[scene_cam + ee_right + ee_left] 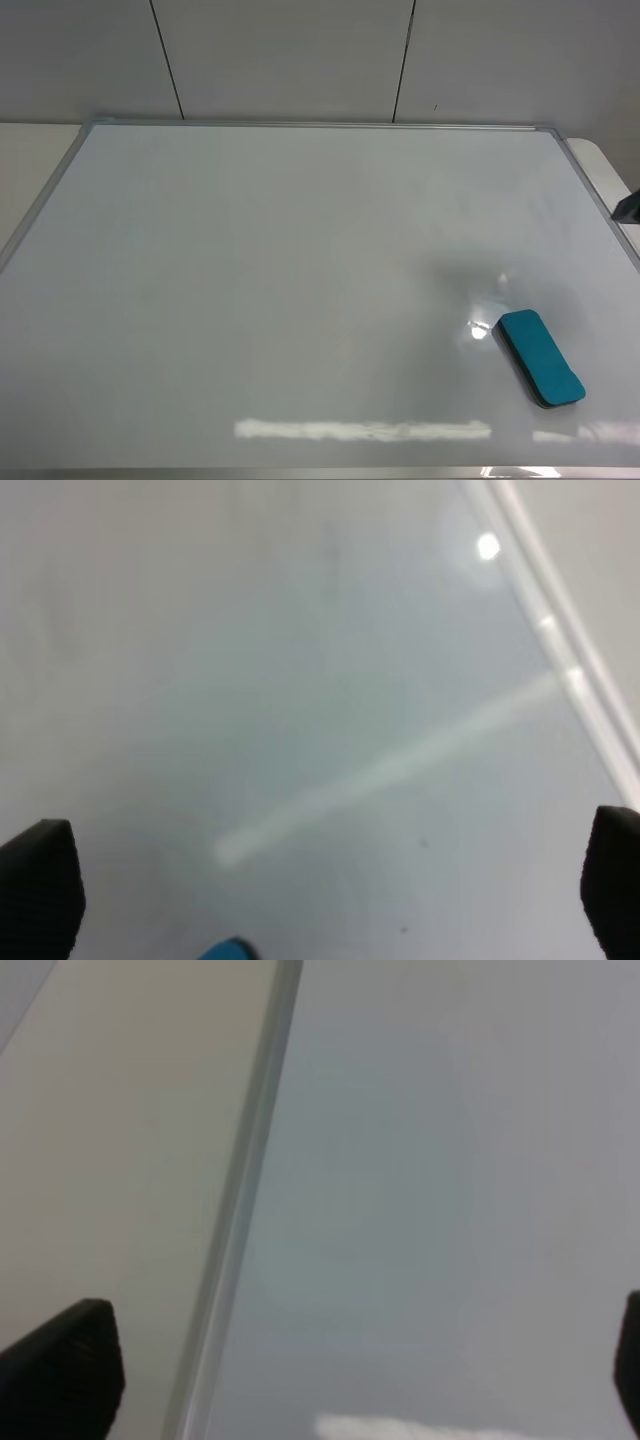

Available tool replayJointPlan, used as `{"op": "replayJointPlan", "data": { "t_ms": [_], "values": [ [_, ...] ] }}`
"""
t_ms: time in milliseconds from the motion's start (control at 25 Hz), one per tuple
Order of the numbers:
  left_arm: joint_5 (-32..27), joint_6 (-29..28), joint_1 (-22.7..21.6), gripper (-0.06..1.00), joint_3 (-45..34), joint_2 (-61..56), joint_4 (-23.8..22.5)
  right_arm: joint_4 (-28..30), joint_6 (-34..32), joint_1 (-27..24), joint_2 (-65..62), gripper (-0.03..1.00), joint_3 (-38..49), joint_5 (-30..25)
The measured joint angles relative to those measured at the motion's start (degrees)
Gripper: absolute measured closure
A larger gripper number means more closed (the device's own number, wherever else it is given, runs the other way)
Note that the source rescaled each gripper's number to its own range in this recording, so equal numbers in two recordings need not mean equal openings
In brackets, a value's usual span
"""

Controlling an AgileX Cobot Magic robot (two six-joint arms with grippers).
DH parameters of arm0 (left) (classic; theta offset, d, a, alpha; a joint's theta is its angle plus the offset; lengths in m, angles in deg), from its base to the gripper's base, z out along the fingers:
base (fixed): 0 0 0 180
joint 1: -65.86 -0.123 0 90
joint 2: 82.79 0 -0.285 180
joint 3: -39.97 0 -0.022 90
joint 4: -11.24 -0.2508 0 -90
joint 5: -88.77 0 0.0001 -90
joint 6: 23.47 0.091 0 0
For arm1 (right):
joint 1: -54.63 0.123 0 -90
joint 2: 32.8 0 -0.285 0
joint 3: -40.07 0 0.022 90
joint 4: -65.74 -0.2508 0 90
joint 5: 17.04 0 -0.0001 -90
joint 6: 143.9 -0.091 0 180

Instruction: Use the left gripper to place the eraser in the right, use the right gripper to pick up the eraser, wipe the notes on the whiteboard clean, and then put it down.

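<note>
We found no readable text, label, brand, number or sign in any view. The whiteboard [300,280] was blank, and the eraser [541,357] carried no visible marking.

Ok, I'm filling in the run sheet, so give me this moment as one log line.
eraser: flat on whiteboard, near right | notes: none visible | left pincer: open, empty | right pincer: open, empty
</note>
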Motion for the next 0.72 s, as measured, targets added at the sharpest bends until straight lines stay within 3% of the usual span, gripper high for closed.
{"op": "replayJointPlan", "data": {
  "t_ms": [160,400,560,720],
  "values": [
    [0.0,0.0,0.0,-0.06,0.0,0.0,0.0,0.0,2.6,-5.1,-16.4,-0.03,-1.5,-9.9],
    [0.0,0.0,0.0,-0.06,0.0,0.0,0.0,0.0,3.2,-5.0,-29.7,-0.03,-8.9,-27.6],
    [0.0,0.0,0.0,-0.06,0.0,0.0,0.0,-0.7,3.8,-1.9,-35.3,-0.03,-10.3,-33.5],
    [0.0,0.0,0.0,-0.06,0.0,0.0,0.0,-0.4,7.1,-0.1,-42.9,-0.03,-10.3,-35.1]
  ]
}}
